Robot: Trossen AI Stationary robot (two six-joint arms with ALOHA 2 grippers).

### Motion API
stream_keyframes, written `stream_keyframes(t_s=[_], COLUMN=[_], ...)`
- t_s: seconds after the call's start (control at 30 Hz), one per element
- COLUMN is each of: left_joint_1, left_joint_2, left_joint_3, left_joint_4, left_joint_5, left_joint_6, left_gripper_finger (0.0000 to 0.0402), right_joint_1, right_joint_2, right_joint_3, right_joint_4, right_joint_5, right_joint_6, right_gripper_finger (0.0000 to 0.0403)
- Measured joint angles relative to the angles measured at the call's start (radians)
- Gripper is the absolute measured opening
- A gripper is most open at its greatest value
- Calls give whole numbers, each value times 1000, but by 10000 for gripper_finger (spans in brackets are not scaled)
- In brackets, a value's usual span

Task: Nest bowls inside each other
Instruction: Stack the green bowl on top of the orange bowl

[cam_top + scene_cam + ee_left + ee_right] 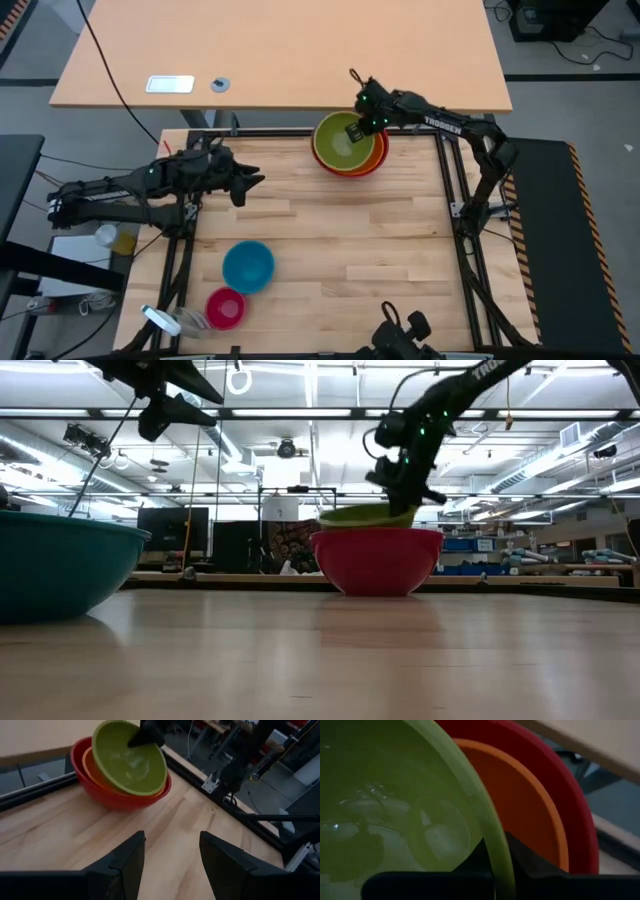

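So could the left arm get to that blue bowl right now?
Probably yes: the left hand is open and empty above bare table, and the blue bowl sits uncovered nearby; only the pink bowl stands beside it.

My right hand (355, 128) reaches over the yellow-green bowl (340, 146), fingers pinched shut on its rim. My left hand (252, 181) hangs well apart from that bowl, raised, fingers spread and holding nothing.

Wood table (330, 240): red bowl (378, 165), blue bowl (248, 266), pink bowl (225, 307).

Tan desk (300, 50), strip-lit ceiling (320, 420)
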State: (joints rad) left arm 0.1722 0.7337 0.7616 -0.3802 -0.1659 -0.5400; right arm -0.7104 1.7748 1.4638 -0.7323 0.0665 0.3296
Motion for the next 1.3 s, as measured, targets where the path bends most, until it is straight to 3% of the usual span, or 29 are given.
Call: stream_keyframes(t_s=[0.13, 0.3, 0.6, 0.93, 1.13, 1.3], left_joint_1=[0, -1, -2, 2, -3, -24], left_joint_2=[33, 53, 52, 52, 52, 55], left_joint_3=[0, 0, 0, 0, 0, 0], left_joint_4=[8, 7, 9, -47, -199, -285], left_joint_5=[40, 92, 97, 135, 197, 216], left_joint_6=[-15, -22, -17, 5, -12, -25], left_gripper_finger=[192, 192, 192, 192, 192, 203], right_joint_1=[-15, -32, -63, -69, -59, 51], right_joint_2=[0, 0, -2, -4, -4, -5], right_joint_3=[-72, -93, -87, 154, 294, 371], right_joint_4=[55, 42, 5, -172, -244, -258], right_joint_5=[52, 72, -60, -19, -30, -125], right_joint_6=[80, 50, -8, -79, -101, -103], right_gripper_finger=[38, 64, 174, 319, 347, 346])
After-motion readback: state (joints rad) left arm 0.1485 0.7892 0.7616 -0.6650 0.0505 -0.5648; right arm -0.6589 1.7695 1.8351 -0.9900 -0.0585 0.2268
